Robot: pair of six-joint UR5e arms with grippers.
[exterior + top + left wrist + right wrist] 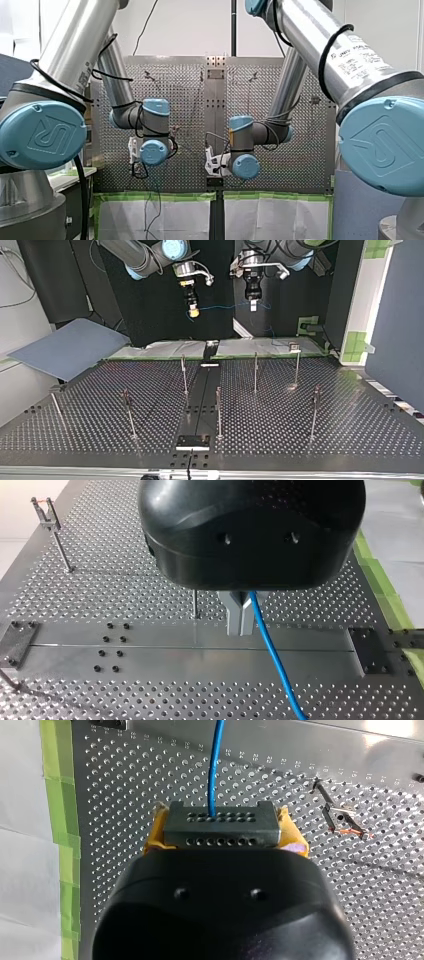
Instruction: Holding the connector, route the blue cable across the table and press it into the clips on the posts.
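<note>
In the right wrist view, my right gripper (220, 815) clamps its yellow pads (155, 832) on the sides of the grey connector (220, 827). The blue cable (215, 765) leaves the connector's face and runs out over the perforated table (125, 795). My left gripper (240, 630) has its metal fingers pressed together on the cable above the table's smooth middle strip (150, 652), and in the top view the posts (218, 412) stand nearer while both grippers hang over the far edge, well apart from them.

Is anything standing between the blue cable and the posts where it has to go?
Nothing visible does. The blue cable hangs between my left pincer and my right pincer, raised behind the posts in the top view.
</note>
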